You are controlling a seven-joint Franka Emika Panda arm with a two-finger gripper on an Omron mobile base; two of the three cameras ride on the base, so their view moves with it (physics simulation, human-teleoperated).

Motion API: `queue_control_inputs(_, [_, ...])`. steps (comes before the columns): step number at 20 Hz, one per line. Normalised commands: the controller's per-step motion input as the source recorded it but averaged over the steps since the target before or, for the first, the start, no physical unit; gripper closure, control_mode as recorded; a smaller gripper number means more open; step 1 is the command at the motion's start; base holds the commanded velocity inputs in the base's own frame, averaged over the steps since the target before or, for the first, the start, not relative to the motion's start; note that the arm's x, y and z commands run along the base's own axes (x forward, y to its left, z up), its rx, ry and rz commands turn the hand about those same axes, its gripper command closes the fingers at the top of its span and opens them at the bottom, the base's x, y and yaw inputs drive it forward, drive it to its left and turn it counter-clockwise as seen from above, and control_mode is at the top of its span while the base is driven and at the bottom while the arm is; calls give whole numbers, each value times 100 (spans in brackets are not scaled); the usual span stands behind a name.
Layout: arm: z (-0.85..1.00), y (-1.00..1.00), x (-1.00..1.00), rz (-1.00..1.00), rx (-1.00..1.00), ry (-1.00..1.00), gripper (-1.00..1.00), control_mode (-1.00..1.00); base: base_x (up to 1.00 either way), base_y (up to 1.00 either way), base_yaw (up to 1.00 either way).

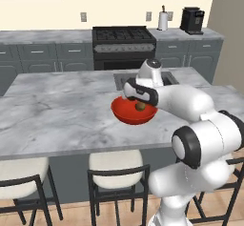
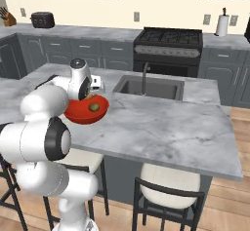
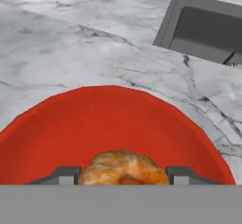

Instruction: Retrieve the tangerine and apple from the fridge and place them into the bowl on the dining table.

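Two pale stool seats (image 1: 116, 165) are closest, tucked under the dining table (image 1: 57, 110). On the marble top just past them sits the red bowl (image 1: 125, 113), and the apple (image 1: 141, 107) lies inside it. The gripper (image 3: 124, 175) hangs right over the bowl. Its two fingers press on the sides of the tangerine (image 3: 123, 164), so the orange fruit is held just above the red inside. Behind the bowl is the sink (image 2: 151, 86). Far back by the wall stand the stove (image 1: 123, 36) and a black coffee machine (image 1: 192, 20).
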Motion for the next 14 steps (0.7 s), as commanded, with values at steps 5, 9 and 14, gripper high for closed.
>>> queue_control_inputs(5, [-12,2,-39,0,0,3,100,-100,0,0,0])
queue_control_inputs(9, [-13,13,7,0,0,11,100,-100,0,0,0])
queue_control_inputs(14, [-28,11,21,1,0,18,100,-100,0,0,0])
